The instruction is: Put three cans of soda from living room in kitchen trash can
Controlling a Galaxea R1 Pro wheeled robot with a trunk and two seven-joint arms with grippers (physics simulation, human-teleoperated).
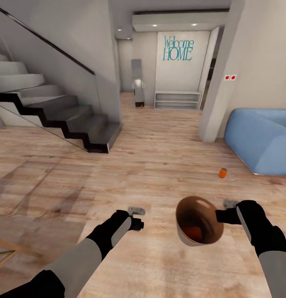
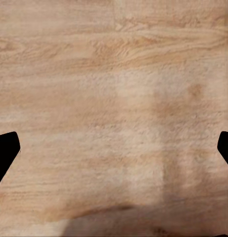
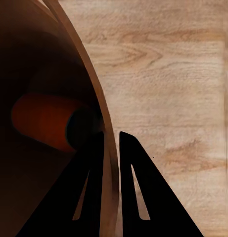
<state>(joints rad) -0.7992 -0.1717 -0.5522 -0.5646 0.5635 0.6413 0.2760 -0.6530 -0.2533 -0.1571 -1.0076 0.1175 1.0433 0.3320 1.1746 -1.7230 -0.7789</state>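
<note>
My right gripper [image 1: 220, 216] is shut on the rim of the copper-brown tash can [image 1: 188, 211], holding it above the wood floor. In the right wrist view the two fingers [image 3: 96, 187] pinch the thin wall [image 3: 94, 89]. An orange can of soda [image 3: 47, 123] lies on its side inside the bin, also seen in the head view as an orange shape [image 1: 195, 234]. Another can of soda [image 1: 222, 172] stands upright on the floor near the blue sofa [image 1: 260, 138]. My left gripper [image 1: 138, 218] hangs open over bare floor, its fingertips [image 2: 6, 150] wide apart.
A dark staircase [image 1: 72, 120] with a glass rail rises at the left. A white pillar [image 1: 221, 82] stands beside the sofa. Beyond it a hallway leads to a wall with "Welcome HOME" lettering [image 1: 178, 49] and a low shelf [image 1: 177, 100]. A wooden leg [image 1: 6, 250] shows at the lower left.
</note>
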